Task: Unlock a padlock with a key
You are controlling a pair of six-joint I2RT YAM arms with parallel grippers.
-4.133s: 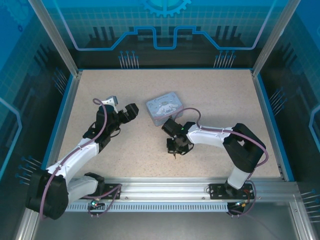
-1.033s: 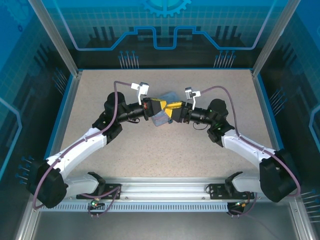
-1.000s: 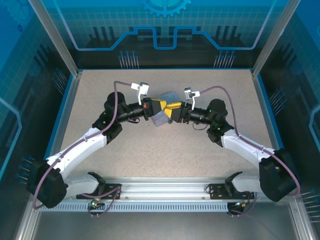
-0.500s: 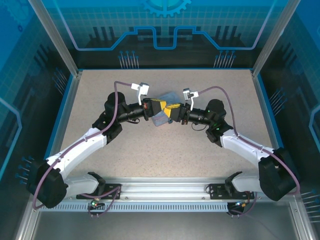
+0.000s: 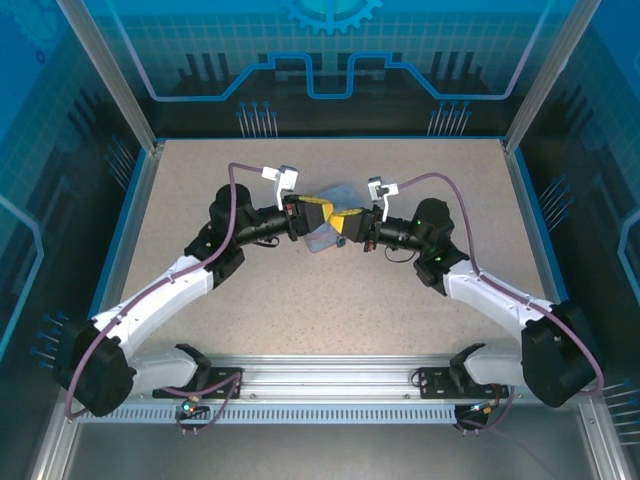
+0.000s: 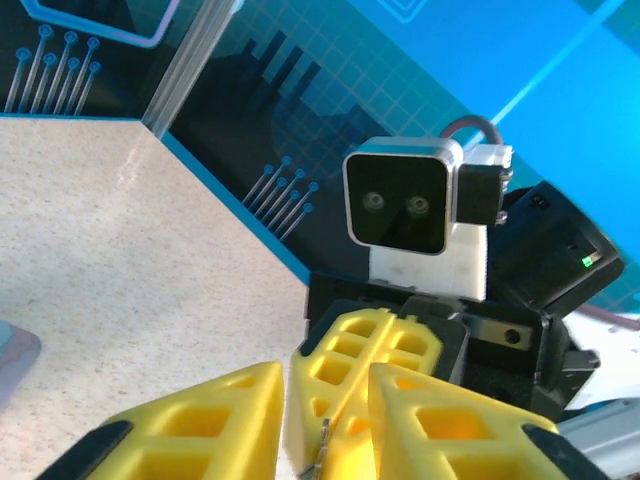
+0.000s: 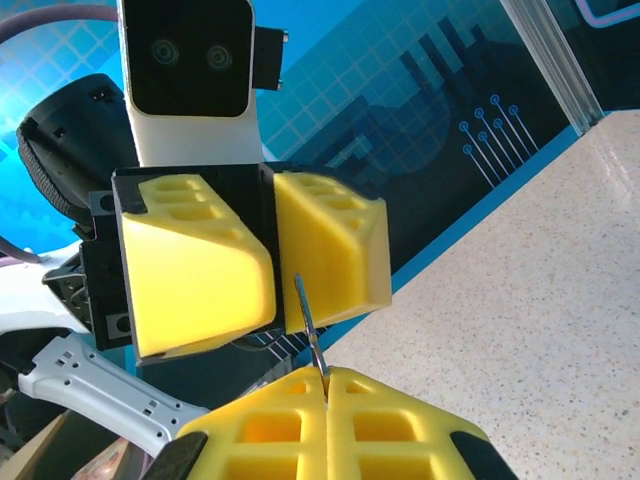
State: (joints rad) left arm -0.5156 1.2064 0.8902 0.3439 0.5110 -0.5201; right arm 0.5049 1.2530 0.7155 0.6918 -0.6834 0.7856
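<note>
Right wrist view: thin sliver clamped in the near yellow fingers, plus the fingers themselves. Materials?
Sliver, likely the key: looks like metal, grey with a bright edge glint. The fingers: matte yellow plastic with open ribbed cells, possibly 3D-printed.

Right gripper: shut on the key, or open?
Shut on the key. In the right wrist view the right gripper has its fingers pressed together, the thin shaft sticking from the seam toward the left gripper.

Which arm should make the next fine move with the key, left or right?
Right, probably. The right gripper is shut on the key, whose shaft points at the finger seam of the left gripper; the right can advance it, and left holds nothing.
</note>
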